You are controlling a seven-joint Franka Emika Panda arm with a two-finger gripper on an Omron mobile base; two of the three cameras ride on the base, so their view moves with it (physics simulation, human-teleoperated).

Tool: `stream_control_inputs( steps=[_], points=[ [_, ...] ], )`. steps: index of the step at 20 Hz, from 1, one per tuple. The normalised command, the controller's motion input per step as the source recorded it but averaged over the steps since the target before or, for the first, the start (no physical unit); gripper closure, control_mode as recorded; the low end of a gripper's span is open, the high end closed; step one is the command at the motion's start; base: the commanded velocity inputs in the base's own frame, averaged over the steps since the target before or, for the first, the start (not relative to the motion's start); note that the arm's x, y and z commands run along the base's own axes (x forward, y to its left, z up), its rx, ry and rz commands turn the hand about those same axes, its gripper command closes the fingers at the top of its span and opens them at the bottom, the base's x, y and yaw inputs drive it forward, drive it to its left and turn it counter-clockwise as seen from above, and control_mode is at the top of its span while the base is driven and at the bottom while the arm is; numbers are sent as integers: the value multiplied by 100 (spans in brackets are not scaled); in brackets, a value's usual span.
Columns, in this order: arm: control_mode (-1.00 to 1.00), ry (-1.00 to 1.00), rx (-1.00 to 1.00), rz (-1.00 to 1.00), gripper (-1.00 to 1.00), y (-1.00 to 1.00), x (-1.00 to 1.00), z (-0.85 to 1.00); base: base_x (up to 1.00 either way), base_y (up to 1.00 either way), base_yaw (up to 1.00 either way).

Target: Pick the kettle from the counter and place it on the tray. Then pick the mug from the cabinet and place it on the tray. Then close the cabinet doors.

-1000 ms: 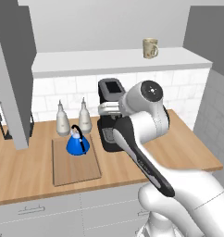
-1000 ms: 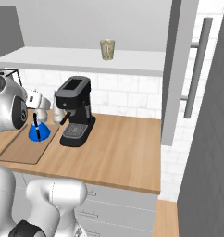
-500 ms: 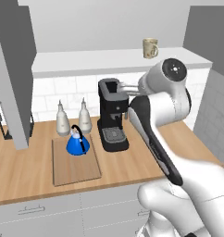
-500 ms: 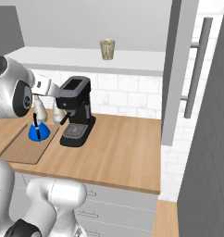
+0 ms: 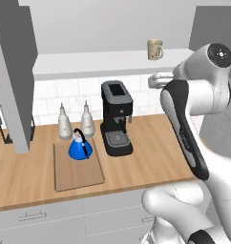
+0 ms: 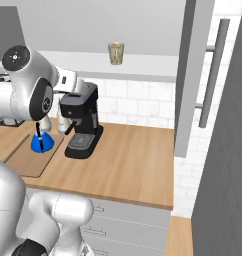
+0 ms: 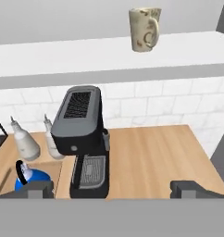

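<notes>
A: Where are the things of the task at this moment?

B: The kettle (image 5: 80, 147) stands on the tray (image 5: 78, 171), near its back edge, just in front of two white bottles (image 5: 75, 122). The mug (image 5: 155, 49) is on the white shelf of the cabinet (image 5: 112, 62), upright, with open space on both sides. So I judge the first step is done and the mug comes next.

A: And the gripper (image 7: 111, 189)?

B: In the hand view its two fingertips (image 7: 192, 189) stand far apart, with nothing between them. The camera looks toward the wall, and the mug is high in that view, but the top of the shelf shows too, so the camera is above the shelf level.

A: What can go wrong from here?

B: The coffee machine (image 5: 116, 124) stands directly under the shelf. If the arm moves too close, the hand may hit the shelf edge. Also the mug is small and light; if one finger touches it first, it may slide back or tip. The open cabinet door (image 6: 190, 80) on the right is near the path too.
</notes>
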Motion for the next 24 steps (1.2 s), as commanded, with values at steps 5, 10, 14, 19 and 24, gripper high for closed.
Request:
stream_control_inputs(
  steps=[5,10,14,19,24],
  points=[
    [-100,-10,-2,0,-100,-54,6,46,0,0,0],
    [-100,-1,-4,7,-100,-50,25,24,0,0,0],
    [-100,-8,0,19,-100,-43,34,1,0,0,0],
    [-100,-1,0,10,-100,-16,52,-2,0,0,0],
    [-100,0,0,1,-100,-1,62,0,0,0,0]
  ],
)
